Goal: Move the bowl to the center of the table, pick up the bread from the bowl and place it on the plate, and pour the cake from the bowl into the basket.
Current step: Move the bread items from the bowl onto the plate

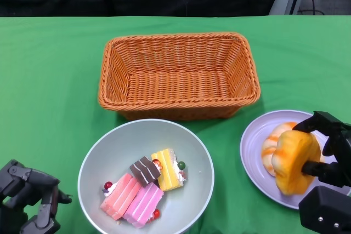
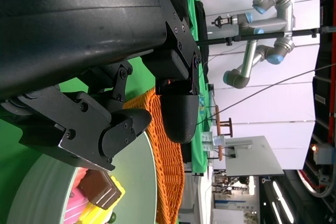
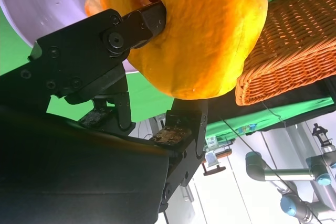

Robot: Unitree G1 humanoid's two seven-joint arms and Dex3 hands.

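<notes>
You see the basket point(image 1: 178, 75) at 12 o'clock holds nothing yet, and the bowl point(image 1: 109, 152) at 6 o'clock holds only cake point(image 1: 145, 187). At 4 o'clock your right hand point(image 1: 323, 160) grips the bread point(image 1: 293, 160) over the plate point(image 1: 253, 152), not released. Your left hand point(image 1: 27, 195) holds nothing, fingers closed.

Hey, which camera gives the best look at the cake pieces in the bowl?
The head view: the cake pieces lie fully in sight in the bowl, seen from above. The left wrist view catches only a few pieces at its edge, behind the left hand. The right wrist view shows none.
</notes>
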